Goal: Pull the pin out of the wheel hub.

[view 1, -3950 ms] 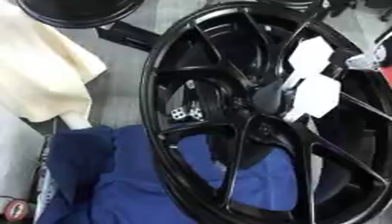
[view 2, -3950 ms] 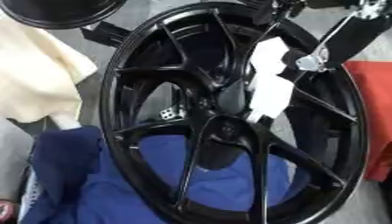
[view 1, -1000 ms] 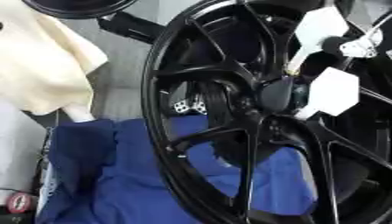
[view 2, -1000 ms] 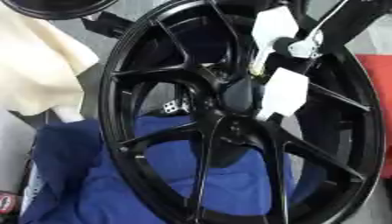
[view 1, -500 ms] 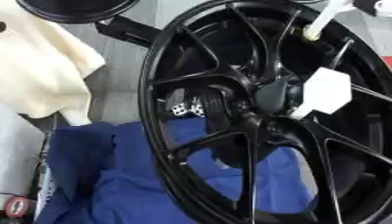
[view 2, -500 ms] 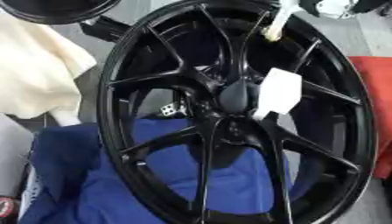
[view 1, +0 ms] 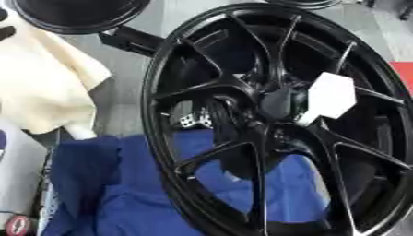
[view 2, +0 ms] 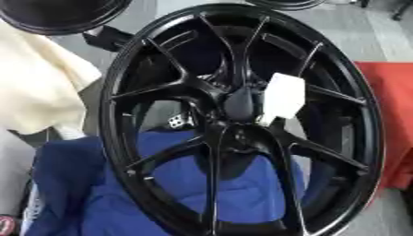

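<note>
A big black spoked wheel (view 1: pixel 202 69) stands tilted and fills most of both views. Its dark hub (view 2: pixel 240 105) sits at the middle where the spokes meet. A white pin with a flat six-sided head (view 1: pixel 331 96) sticks out just right of the hub, its thin end pointing down-left toward the centre. The right hand shows in neither view, and nothing touches the pin.
A blue cloth (view 1: pixel 105 184) lies under the wheel's lower half. A cream cloth (view 1: pixel 40 87) lies to the left, a round black rim (view 1: pixel 77 14) at the top left, a red surface (view 2: pixel 393 115) at the right. A small checkered metal piece (view 1: pixel 190 120) shows between the spokes.
A second white six-sided piece, held by the right hand at the upper right, rose and left the view with the hand. The pin at the hub has stayed put.
</note>
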Robot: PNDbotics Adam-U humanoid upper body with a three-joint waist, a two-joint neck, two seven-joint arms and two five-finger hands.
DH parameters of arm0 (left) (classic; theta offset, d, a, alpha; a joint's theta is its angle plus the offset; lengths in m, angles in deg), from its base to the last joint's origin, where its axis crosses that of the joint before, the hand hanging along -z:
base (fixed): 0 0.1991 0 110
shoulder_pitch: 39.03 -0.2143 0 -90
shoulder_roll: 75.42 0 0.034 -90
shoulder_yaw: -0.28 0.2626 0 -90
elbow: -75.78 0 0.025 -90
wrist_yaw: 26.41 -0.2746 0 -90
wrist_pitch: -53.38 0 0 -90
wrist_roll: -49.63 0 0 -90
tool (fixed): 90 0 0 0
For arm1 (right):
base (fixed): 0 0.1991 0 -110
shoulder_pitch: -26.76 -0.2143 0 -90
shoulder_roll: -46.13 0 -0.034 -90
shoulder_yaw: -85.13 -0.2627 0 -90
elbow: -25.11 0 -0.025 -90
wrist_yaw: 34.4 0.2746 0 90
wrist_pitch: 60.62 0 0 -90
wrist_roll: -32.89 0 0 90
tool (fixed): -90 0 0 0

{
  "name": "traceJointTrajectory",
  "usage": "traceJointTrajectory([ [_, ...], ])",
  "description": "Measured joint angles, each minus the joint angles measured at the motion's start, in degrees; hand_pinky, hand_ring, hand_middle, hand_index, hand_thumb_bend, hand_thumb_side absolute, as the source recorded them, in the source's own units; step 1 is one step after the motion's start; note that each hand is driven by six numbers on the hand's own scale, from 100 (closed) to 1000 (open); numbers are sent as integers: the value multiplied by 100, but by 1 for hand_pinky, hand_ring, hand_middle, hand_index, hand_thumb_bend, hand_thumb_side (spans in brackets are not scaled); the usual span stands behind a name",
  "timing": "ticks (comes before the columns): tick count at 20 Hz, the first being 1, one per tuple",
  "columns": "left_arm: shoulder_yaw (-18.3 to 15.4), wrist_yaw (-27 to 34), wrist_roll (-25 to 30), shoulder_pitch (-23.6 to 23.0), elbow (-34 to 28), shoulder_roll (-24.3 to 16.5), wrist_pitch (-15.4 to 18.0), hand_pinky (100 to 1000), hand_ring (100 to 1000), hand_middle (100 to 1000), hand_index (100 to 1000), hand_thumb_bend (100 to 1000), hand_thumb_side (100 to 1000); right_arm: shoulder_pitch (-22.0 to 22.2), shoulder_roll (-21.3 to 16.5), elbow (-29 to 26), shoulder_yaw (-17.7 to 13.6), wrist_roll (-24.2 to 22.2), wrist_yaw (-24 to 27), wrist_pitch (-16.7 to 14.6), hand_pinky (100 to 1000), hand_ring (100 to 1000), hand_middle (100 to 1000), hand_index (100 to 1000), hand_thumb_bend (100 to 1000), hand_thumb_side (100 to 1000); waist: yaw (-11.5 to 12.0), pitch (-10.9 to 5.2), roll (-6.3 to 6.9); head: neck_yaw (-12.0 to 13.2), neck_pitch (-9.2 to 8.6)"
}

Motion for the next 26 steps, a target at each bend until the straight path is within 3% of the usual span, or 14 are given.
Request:
traceJointTrajectory([
  [5, -33, 0, -26, -60, 0, 5, 7, 761, 757, 622, 749, 100, 714, 483, -9, 604, -504, 750, -781, 617, 610, 528, 272, 365, 100, 100, -47, -66, 50, 70, 47],
  [9, -35, 2, -33, -65, 0, 42, 9, 762, 759, 623, 749, 100, 710, 761, 5, 732, -709, 1059, -903, 814, 653, 600, 393, 477, 100, 100, -58, -105, 84, 135, 93],
  [11, -36, 4, -40, -65, 0, 55, 16, 762, 760, 623, 750, 100, 709, 962, 22, 736, -777, 1118, -816, 826, 713, 708, 591, 648, 100, 100, -66, -146, 116, 169, 122],
  [12, -38, 6, -42, -66, 0, 55, 18, 762, 761, 624, 750, 100, 708, 1047, 46, 734, -793, 1106, -757, 823, 745, 779, 748, 780, 100, 100, -73, -158, 129, 175, 142],
  [15, -45, 15, -50, -67, 0, 56, 26, 762, 761, 624, 750, 100, 707, 1204, 105, 695, -839, 934, -597, 789, 788, 878, 899, 897, 100, 298, -104, -171, 153, 188, 151],
  [17, -49, 23, -50, -68, 0, 56, 26, 763, 762, 624, 750, 100, 707, 1246, 143, 609, -870, 867, -522, 759, 794, 901, 915, 916, 100, 408, -99, -194, 154, 190, 152],
  [19, -51, 25, -51, -69, 0, 57, 27, 763, 762, 624, 751, 100, 707, 1278, 162, 513, -899, 867, -504, 755, 789, 907, 920, 922, 100, 445, -94, -219, 155, 191, 152],
  [23, -61, 29, -52, -70, 0, 57, 28, 763, 763, 624, 751, 100, 706, 1283, 213, 302, -936, 1029, -456, 710, 777, 901, 918, 918, 100, 421, -94, -241, 165, 185, 152],
  [26, -62, 34, -52, -70, 0, 57, 28, 763, 763, 624, 751, 100, 706, 1268, 256, 101, -917, 1161, -345, 624, 773, 898, 918, 916, 100, 355, -82, -251, 167, 177, 151],
])
